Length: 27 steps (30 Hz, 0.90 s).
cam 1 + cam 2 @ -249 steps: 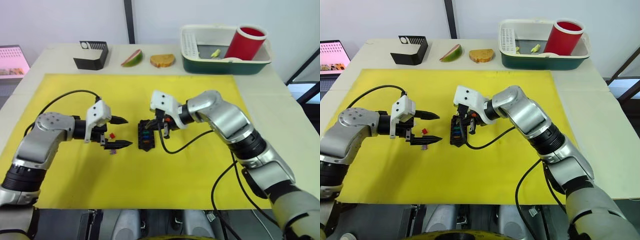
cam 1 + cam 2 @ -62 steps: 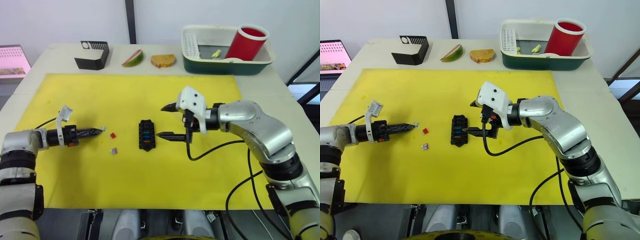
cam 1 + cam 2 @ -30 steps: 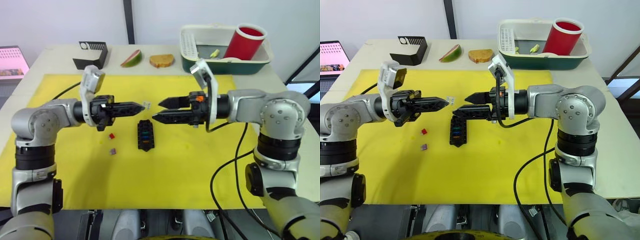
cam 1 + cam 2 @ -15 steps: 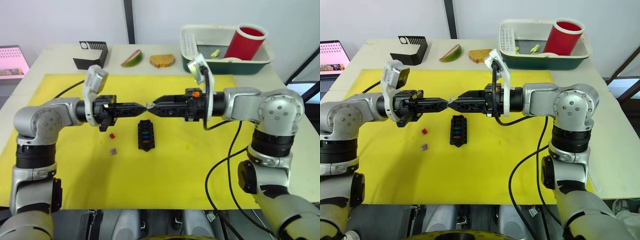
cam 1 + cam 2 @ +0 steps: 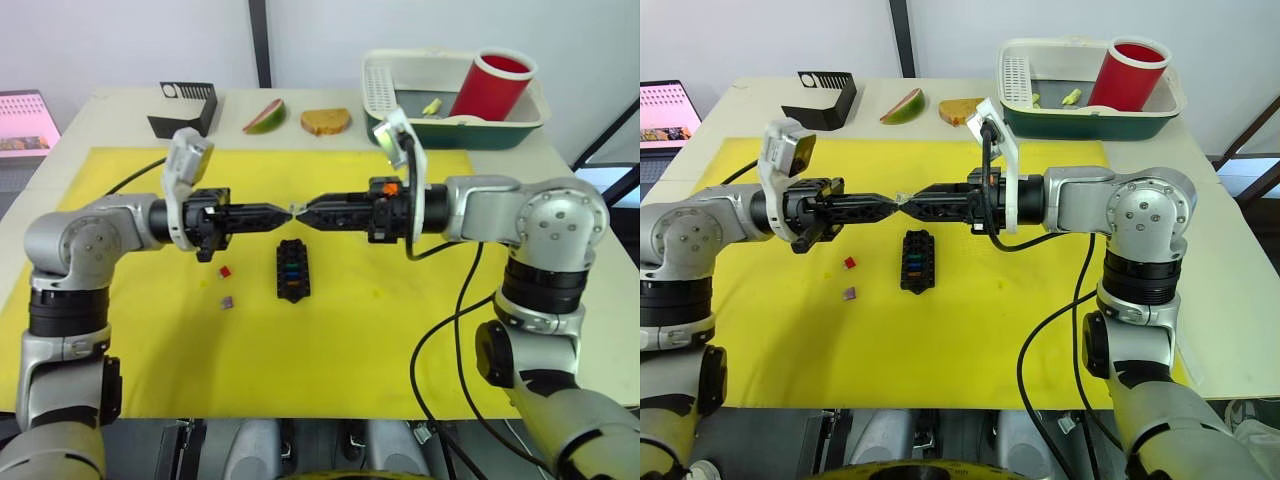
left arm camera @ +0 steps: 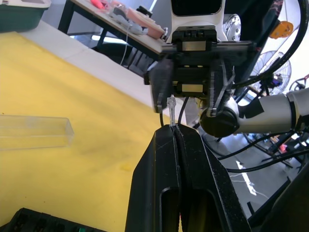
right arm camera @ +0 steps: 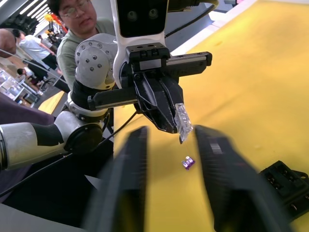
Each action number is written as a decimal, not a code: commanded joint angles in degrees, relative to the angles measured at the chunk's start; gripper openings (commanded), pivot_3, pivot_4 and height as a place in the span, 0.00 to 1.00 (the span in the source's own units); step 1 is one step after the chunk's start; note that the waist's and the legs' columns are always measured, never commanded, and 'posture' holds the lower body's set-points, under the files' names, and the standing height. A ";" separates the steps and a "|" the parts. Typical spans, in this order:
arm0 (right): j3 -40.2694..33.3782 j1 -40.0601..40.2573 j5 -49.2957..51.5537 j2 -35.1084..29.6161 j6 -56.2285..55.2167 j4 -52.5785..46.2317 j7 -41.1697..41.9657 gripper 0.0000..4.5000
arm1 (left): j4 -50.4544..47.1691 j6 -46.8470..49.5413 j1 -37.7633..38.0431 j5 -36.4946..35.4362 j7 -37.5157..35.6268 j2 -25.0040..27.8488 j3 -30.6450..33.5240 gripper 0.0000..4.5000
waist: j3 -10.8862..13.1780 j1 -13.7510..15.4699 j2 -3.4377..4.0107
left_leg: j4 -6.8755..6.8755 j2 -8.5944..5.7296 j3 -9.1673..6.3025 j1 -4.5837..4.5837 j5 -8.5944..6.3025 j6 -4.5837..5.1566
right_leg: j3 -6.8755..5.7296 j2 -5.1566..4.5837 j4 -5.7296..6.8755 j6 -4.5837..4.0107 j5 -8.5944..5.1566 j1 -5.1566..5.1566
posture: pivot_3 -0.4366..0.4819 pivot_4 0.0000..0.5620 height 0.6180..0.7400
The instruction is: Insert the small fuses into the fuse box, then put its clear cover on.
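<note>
My left gripper [image 5: 288, 212] is shut on a tiny pale clear fuse [image 5: 294, 210], held in the air above the black fuse box [image 5: 292, 270]. My right gripper [image 5: 303, 212] meets it tip to tip. In the right wrist view its blurred fingers [image 7: 129, 179] stand apart on either side of the fuse [image 7: 183, 121]. The box holds orange, blue and green fuses. A red fuse [image 5: 225, 271] and a purple fuse [image 5: 227, 301] lie on the yellow mat left of the box. The clear cover [image 6: 34, 132] lies on the mat.
Along the table's far edge stand a black slotted stand [image 5: 185, 108], a fruit slice [image 5: 265, 116], a piece of bread [image 5: 325, 121] and a green-and-white basin [image 5: 455, 128] holding a red cup [image 5: 490, 85]. A person [image 7: 72, 29] stands behind the left arm.
The two gripper tips have come together above the fuse box. The right gripper's fingers have opened around the fuse that the left gripper holds.
</note>
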 commanded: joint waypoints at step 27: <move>0.01 -1.92 2.67 0.13 -0.08 -0.63 -0.87 0.01 | -1.79 -1.44 -0.03 -1.15 0.36 1.66 -0.92 0.00 | 0.00 0.00 0.00 | 0.00 0.00 -0.01 0.00 0.00 0.01 | 0.00 0.00 -0.03 0.00 0.00 0.00 | 0.48 0.27 1.00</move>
